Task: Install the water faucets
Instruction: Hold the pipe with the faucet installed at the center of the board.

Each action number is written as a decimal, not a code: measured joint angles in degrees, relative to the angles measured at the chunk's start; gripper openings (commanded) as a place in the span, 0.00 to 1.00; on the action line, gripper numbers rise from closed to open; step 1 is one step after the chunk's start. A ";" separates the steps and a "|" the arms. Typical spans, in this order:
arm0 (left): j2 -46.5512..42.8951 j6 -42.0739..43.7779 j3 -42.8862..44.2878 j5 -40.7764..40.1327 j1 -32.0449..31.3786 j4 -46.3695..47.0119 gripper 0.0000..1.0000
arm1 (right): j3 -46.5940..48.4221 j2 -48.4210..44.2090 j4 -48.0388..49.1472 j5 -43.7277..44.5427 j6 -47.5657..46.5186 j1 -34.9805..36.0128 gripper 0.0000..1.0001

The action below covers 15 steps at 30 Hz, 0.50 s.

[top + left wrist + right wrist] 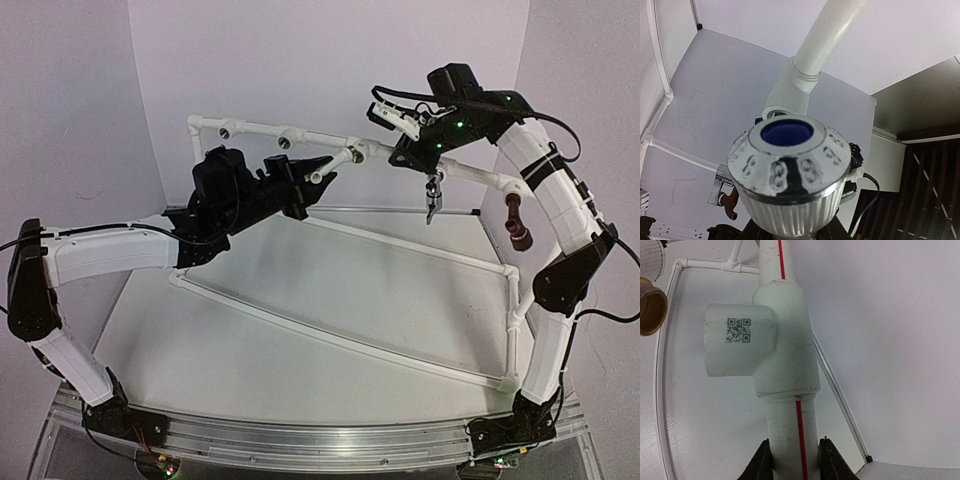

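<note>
Your left gripper (312, 177) is clamped on the silver faucet (790, 170): knurled chrome knob with a blue cap, facing the wrist cam. The faucet's long axis runs straight out of the jaws toward the tee socket (790, 92), with its inlet end still short of the socket mouth and a clear gap showing between them. The left arm owns this one.

Your right gripper (796, 460) is closed on the smooth white pipe (787, 427), right of that tee; I'd guess it's bracing. The next move probably closes the gap along that axis. Stay coaxial or the plastic thread may cross.

The red-brown faucet (517, 222) hangs mounted further right of the tee.
</note>
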 measured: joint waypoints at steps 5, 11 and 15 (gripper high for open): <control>0.93 -0.90 -0.08 -3.58 -1.56 0.90 0.00 | -0.27 -0.11 0.24 0.23 0.18 0.24 0.00; 1.36 -0.96 -0.13 -6.72 -2.48 2.07 0.00 | -0.36 -0.16 0.35 0.38 0.32 0.44 0.00; 1.98 -0.96 -0.24 -8.31 -2.55 3.17 0.00 | -0.46 -0.21 0.40 0.61 0.33 0.62 0.00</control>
